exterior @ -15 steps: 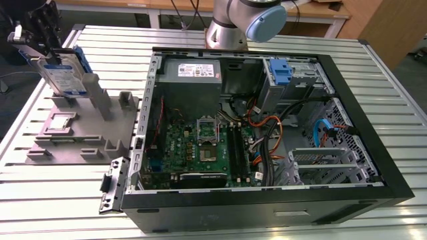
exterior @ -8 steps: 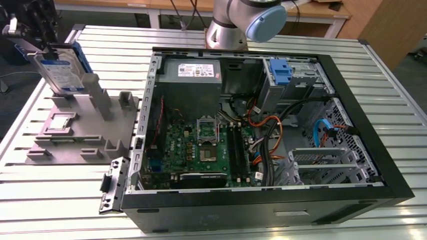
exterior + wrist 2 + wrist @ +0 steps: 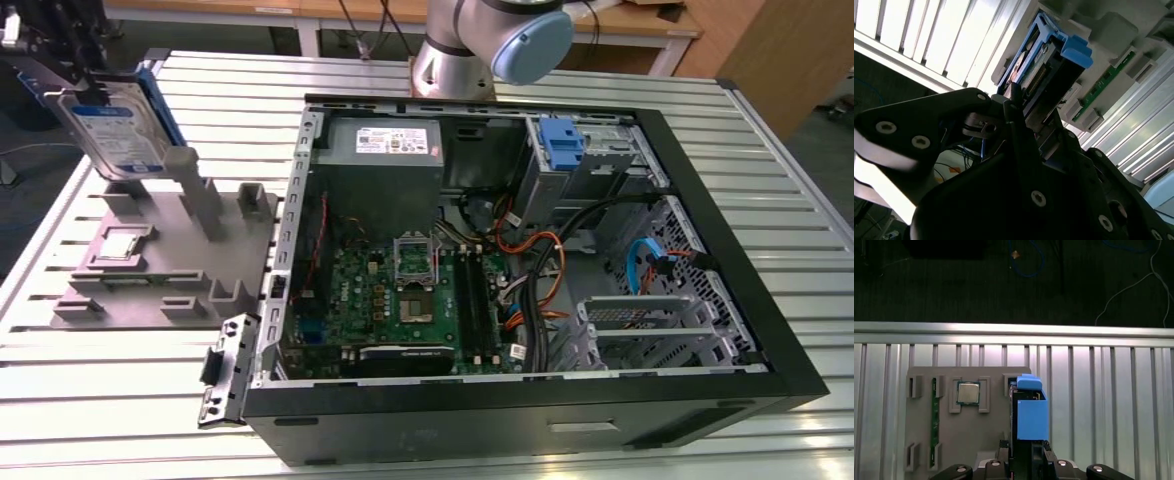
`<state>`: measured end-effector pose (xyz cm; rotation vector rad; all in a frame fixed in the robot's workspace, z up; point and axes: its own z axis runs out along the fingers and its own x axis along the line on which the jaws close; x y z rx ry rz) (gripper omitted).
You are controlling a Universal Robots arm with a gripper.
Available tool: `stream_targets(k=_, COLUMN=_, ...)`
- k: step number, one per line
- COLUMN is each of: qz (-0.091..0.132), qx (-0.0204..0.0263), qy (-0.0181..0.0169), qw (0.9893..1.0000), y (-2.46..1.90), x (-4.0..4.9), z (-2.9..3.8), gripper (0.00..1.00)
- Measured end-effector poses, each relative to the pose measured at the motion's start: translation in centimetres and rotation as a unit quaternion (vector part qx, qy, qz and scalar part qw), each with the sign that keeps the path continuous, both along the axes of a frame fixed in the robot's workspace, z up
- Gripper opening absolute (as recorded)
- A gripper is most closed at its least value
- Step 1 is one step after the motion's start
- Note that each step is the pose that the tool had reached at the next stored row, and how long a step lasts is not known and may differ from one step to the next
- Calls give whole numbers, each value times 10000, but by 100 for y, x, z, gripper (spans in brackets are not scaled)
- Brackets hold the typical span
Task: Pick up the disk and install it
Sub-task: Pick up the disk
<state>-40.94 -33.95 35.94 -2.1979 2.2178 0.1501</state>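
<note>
The disk [image 3: 120, 130] is a silver drive with a white-and-blue label in a blue carrier. It hangs tilted at the exterior view's far left, over the grey fixture [image 3: 160, 250]. Its lower edge is level with the fixture's tall posts. My gripper [image 3: 83, 95] is shut on the disk's upper edge. In both wrist views the black fingers [image 3: 1046, 455] clamp the blue carrier [image 3: 1031, 412] from both sides. The second wrist view shows the disk's connector end [image 3: 1036, 75] just beyond the gripper [image 3: 1024, 112].
The open computer case [image 3: 747, 300] lies to the exterior view's right of the fixture. It holds a motherboard [image 3: 400, 300], a grey power supply [image 3: 387, 140], a blue bracket [image 3: 561, 140] and a metal drive cage [image 3: 654, 325]. A processor chip [image 3: 968, 393] and a green memory stick [image 3: 934, 420] sit on the fixture.
</note>
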Motion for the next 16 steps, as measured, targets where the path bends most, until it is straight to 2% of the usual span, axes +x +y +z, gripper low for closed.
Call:
stream_targets(k=10, qz=0, qx=0, qy=0, qw=10000, y=0, x=0, z=203, gripper=35)
stream_targets(k=16, qz=0, qx=0, qy=1, qw=10000, y=0, x=0, z=215, gripper=35)
